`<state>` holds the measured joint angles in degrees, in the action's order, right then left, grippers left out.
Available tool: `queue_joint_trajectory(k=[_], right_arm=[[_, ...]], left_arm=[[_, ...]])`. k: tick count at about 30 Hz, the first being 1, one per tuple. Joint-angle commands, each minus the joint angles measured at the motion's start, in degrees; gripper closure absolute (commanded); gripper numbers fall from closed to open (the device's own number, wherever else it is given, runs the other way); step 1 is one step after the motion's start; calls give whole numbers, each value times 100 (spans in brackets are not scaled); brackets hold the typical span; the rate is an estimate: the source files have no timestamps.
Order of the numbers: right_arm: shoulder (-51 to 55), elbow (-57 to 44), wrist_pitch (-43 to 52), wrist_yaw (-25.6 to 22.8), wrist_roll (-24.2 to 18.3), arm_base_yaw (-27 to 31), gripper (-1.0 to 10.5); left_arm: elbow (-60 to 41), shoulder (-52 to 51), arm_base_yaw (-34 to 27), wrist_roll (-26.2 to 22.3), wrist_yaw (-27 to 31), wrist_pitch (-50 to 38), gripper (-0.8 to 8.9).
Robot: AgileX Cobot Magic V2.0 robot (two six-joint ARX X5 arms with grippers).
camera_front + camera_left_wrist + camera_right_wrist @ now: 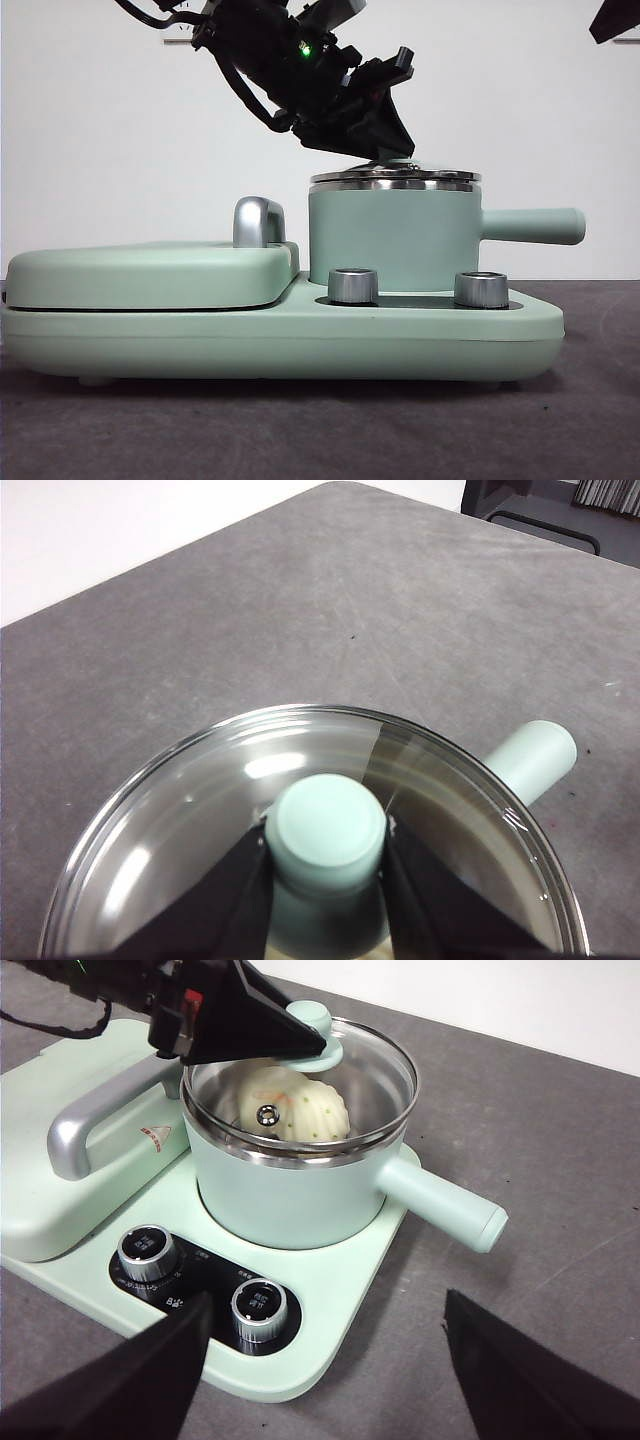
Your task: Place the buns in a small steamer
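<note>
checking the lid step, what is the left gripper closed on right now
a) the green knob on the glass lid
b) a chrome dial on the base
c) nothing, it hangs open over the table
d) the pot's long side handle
a: in the left wrist view the left gripper has a jaw on each side of the green knob of the glass lid, which sits on the small steamer.

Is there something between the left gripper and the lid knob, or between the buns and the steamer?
Nothing visible. The left gripper is shut on the green knob of the glass lid. At least one speckled bun already lies inside the small steamer, under that lid.
</note>
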<state>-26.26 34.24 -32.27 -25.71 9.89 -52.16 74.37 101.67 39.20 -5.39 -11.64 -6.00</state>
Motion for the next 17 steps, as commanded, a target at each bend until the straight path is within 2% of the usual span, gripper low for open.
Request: queue_joint_trajectory(k=[1,17], right_arm=[[-26,57,61,-24,63,-52,584],[-26,57,61,2,63,-52,584]], left_arm=[[111,-31,55,-107,72,-28,799],[111,-31,46,-162,131,177,799]])
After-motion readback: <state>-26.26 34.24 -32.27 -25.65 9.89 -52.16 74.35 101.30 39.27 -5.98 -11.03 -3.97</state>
